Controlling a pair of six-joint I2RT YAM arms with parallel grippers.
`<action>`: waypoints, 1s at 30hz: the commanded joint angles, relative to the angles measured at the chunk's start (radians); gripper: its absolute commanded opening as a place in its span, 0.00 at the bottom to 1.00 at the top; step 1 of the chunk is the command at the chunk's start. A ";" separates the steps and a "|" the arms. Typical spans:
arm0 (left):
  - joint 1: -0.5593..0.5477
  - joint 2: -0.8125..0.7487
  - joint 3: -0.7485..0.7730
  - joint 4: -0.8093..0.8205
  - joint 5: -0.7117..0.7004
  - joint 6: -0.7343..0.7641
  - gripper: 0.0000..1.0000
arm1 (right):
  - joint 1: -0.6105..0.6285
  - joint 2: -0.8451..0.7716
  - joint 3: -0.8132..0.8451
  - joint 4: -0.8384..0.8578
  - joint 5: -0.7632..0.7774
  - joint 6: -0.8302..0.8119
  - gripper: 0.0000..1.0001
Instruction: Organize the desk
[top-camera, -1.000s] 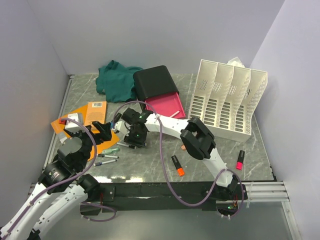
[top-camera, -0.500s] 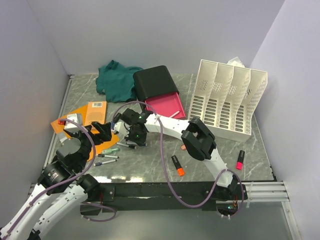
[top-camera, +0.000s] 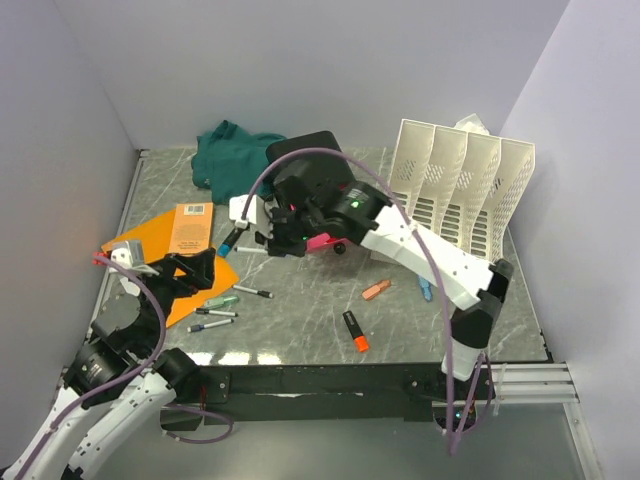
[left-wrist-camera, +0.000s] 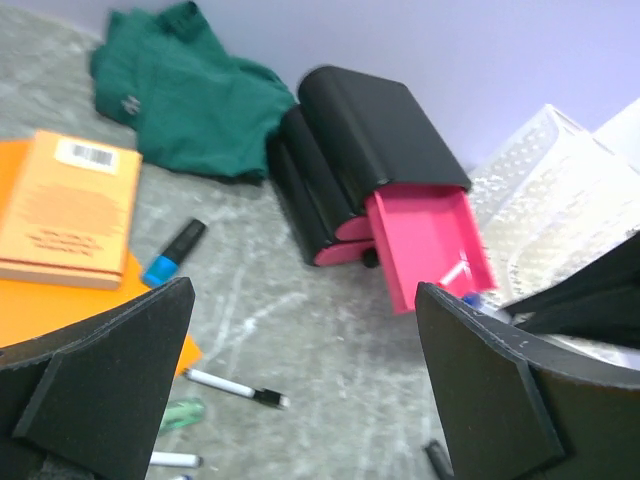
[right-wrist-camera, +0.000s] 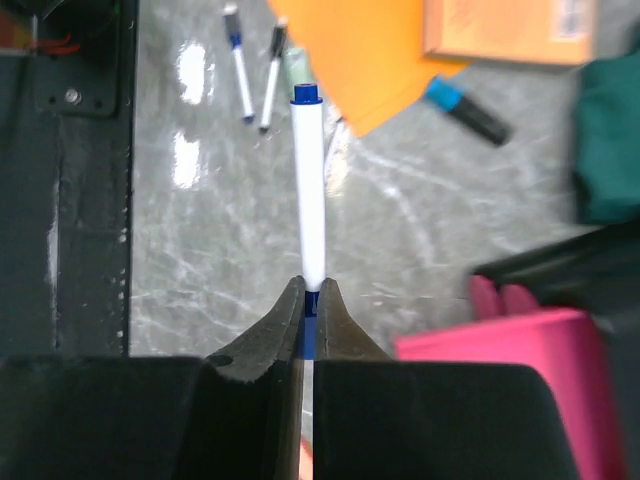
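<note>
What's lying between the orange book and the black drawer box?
One black marker with a blue cap, on the desk close beside the book; the left wrist view shows it best.

White blue-capped marker pen (right-wrist-camera: 308, 190): lower end buried between the fingers of the right gripper (right-wrist-camera: 306, 286); white slotted plastic file rack (left-wrist-camera: 560, 200) blurred and cropped in the left wrist view

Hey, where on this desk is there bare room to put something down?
Bare desk lies between the pens and the orange highlighter, and in the back-left corner beside the green cloth. Around the orange folder it is crowded.
</note>
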 joint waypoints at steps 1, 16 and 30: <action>0.003 0.025 -0.025 -0.011 0.075 -0.117 0.99 | -0.040 -0.017 0.036 -0.057 0.127 -0.049 0.00; 0.003 0.202 -0.243 0.074 0.353 -0.552 0.99 | -0.315 -0.120 -0.344 0.273 0.410 -0.418 0.00; 0.003 0.292 -0.315 -0.117 0.253 -1.099 1.00 | -0.296 0.032 -0.238 0.312 0.469 -0.440 0.35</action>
